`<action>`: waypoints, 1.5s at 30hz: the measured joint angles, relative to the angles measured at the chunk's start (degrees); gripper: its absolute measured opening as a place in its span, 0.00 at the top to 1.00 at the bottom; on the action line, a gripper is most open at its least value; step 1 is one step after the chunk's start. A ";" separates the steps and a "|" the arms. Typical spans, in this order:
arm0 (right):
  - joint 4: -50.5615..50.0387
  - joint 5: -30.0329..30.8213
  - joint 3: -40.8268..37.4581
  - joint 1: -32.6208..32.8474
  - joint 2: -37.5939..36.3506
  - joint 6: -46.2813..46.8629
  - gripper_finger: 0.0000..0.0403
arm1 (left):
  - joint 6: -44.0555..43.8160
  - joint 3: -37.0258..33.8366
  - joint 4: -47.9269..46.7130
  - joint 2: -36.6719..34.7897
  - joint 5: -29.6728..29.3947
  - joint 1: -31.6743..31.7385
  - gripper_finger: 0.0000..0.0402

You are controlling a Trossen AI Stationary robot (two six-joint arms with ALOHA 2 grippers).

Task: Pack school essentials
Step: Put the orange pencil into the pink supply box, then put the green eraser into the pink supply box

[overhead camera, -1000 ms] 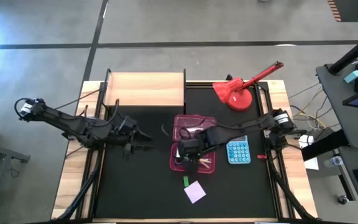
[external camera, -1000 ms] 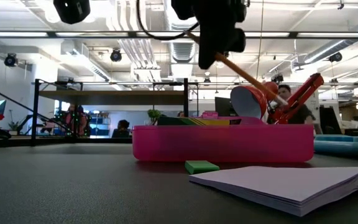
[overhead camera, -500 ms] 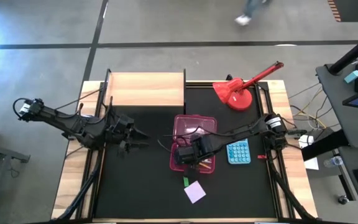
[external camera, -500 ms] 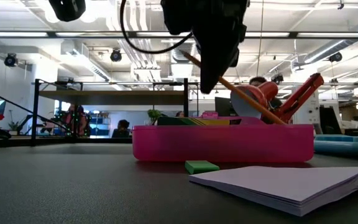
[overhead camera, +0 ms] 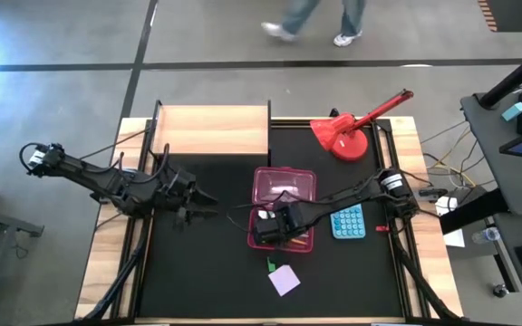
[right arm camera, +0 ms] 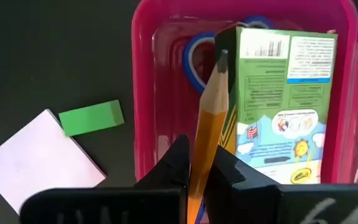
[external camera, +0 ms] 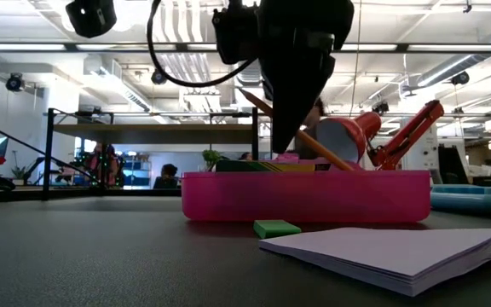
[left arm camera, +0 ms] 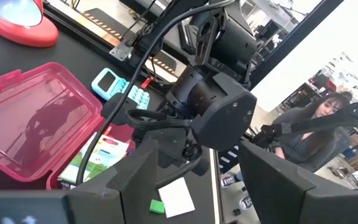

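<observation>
Overhead, black table mat (overhead camera: 198, 263), grey floor; right fingers (right arm camera: 197, 167) clamping orange pencil (right arm camera: 207, 124), left fingers (left arm camera: 191, 180) parted.

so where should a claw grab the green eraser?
Take the green eraser across its two long sides, coming straight down from above. It lies flat on the mat, a small rectangular block, with the lilac sticky-note pad close beside one side.
</observation>
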 joint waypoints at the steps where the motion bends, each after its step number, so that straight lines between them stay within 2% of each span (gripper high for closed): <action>1: 0.13 0.00 0.00 0.00 0.00 -0.04 0.97 | 0.00 0.00 -0.03 0.02 0.00 0.00 0.48; 23: 4.40 0.15 -1.68 0.00 0.17 0.66 0.97 | 0.00 -0.07 -0.01 0.13 -0.24 0.00 0.48; 31: 4.28 0.13 -2.24 -0.11 0.17 4.40 0.96 | 0.00 -0.09 -0.01 0.13 -0.24 0.00 0.48; 45: 4.98 -0.50 -2.71 -0.19 0.06 9.74 0.71 | 0.02 -0.11 -0.01 0.13 -0.22 0.00 0.48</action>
